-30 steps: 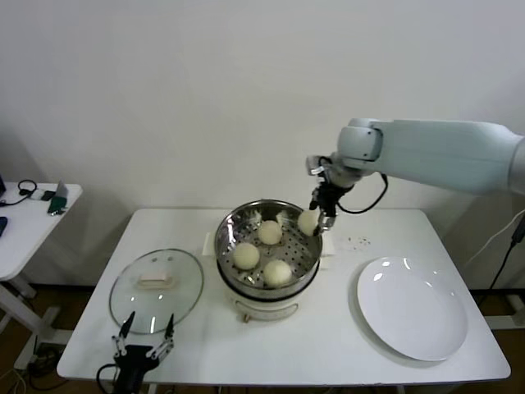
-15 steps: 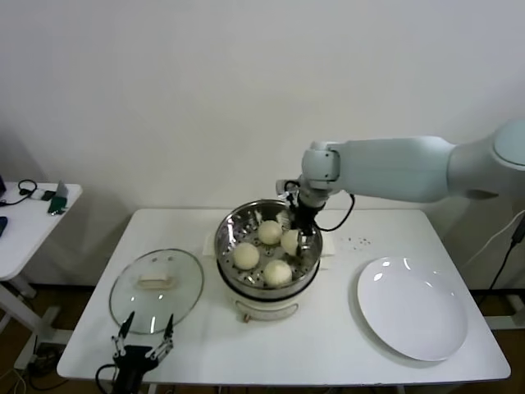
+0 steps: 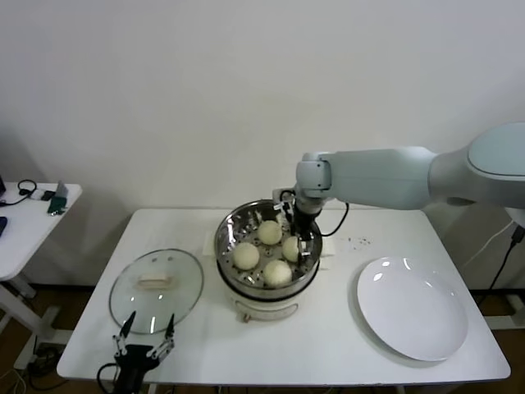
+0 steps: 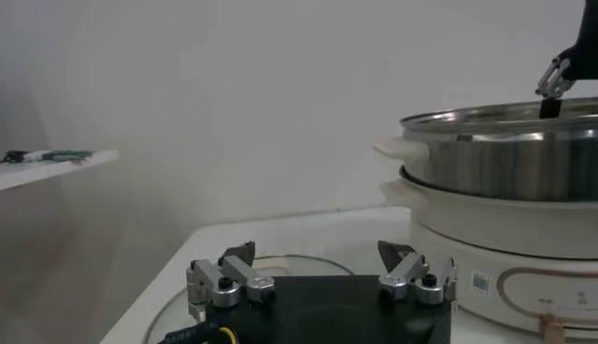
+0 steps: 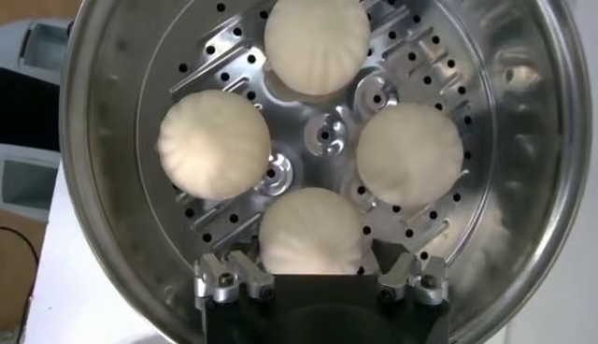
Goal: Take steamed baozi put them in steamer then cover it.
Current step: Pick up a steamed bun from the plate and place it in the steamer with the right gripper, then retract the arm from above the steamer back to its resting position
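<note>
Reaching into the steamer (image 3: pixel 267 246), the right gripper (image 3: pixel 300 244) is open around the right-hand steamed baozi (image 3: pixel 291 248); four lie inside. Left gripper (image 3: pixel 144 341) waits open near the cover (image 3: pixel 156 289).

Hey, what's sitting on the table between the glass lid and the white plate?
The steamer on its white pot base, with four buns inside and the right pincer over them, open around the fourth. The head view shows it.

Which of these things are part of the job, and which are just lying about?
Part of the job:
- four steamed baozi
- steamer
- cover
- right pincer, open over the baozi

Lying about:
- white plate
- left pincer, open, idle
</note>
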You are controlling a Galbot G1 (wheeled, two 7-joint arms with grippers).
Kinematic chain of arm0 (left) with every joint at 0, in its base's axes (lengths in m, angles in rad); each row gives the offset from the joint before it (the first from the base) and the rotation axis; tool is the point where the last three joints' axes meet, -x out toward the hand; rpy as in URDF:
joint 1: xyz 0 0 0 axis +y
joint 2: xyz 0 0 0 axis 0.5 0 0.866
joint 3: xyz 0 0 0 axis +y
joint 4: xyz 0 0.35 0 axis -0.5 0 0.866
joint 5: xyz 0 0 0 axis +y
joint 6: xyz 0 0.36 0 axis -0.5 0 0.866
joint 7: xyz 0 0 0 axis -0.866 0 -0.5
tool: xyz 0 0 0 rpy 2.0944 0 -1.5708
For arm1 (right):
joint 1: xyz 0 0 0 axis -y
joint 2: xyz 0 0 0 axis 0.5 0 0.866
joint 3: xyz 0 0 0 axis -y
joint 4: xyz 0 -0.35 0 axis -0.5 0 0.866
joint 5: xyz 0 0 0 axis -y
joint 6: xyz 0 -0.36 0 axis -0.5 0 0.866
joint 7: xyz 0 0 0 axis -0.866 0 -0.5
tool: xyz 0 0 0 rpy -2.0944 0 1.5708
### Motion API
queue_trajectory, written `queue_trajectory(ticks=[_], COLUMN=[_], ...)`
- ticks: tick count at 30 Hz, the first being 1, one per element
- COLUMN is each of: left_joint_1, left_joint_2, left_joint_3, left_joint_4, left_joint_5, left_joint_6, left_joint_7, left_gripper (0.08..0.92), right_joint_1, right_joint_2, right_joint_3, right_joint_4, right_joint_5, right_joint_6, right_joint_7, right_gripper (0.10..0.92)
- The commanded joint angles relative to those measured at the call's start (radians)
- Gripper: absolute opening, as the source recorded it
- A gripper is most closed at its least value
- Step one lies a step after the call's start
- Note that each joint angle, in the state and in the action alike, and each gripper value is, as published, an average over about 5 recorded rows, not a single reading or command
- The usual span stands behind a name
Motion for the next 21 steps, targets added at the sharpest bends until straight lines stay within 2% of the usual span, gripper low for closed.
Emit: queue_trajectory(ticks=[1,12,18,21], left_joint_1=[0.001,0.0,0.007,0.011], left_joint_2=[0.001,0.003,0.006,0.006], left_joint_3=[-0.001,0.001,-0.007,-0.011], left_joint_4=[0.0,-0.013,-0.023,-0.029], left_joint_5=[0.001,0.004,0.012,0.03], left_joint_6=[0.0,0.009,0.008,0.005], left_joint_7=[0.0,0.001,0.001,0.004], left_gripper=[0.823,0.823,0.823,0.823], right_joint_1=[0.006,0.115,0.123,0.108], right_joint_2=[-0.01,-0.175,-0.314,-0.392], right_joint_3=[0.01,0.054,0.137,0.187], right_joint_4=[0.002,0.097,0.18,0.232], right_joint_5=[-0.004,0.048,0.077,0.041], right_joint_6=[-0.005,0.037,0.116,0.157], right_joint_7=[-0.012,-0.092,0.058,0.128], right_gripper=[0.82,0.823,0.823,0.823])
